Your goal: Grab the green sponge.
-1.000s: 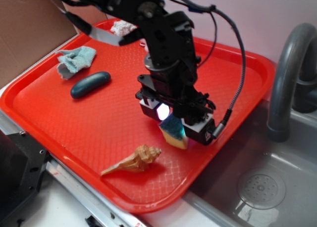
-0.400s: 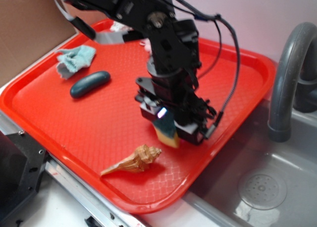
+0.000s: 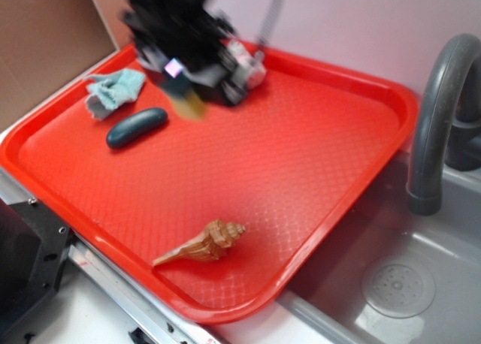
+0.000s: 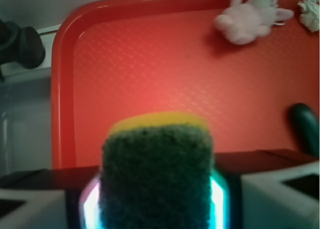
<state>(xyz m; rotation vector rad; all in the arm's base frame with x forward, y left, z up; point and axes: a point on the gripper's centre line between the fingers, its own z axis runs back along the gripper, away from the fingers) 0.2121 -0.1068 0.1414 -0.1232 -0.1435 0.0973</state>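
The small green sponge (image 4: 156,176), a dark green scouring layer over yellow foam, filled the lower middle of the wrist view, with its bottom cut off by the frame edge. In the exterior view it showed only as a blurred greenish-yellow smear (image 3: 188,104) under the black robot arm, which was itself motion-blurred and cut off at the top. The pincer (image 3: 197,79) was closed on the green sponge: its two pale fingers (image 4: 35,206) pressed against the sponge's left and right sides, with a cyan glow along both contact edges. The sponge stuck forward beyond the fingers, held above the red plastic tray (image 3: 323,171) over its far left part. Just left of the sponge lay the dark teal smooth oblong pebble-like thing (image 3: 137,127), and beyond that the crumpled light teal cloth (image 3: 114,90). A pale pink soft toy (image 4: 250,18) lay on the tray behind the pincer, mostly hidden by the arm in the exterior view. A tan spiral seashell (image 3: 203,242) lay well apart from the sponge, near the tray's front edge.
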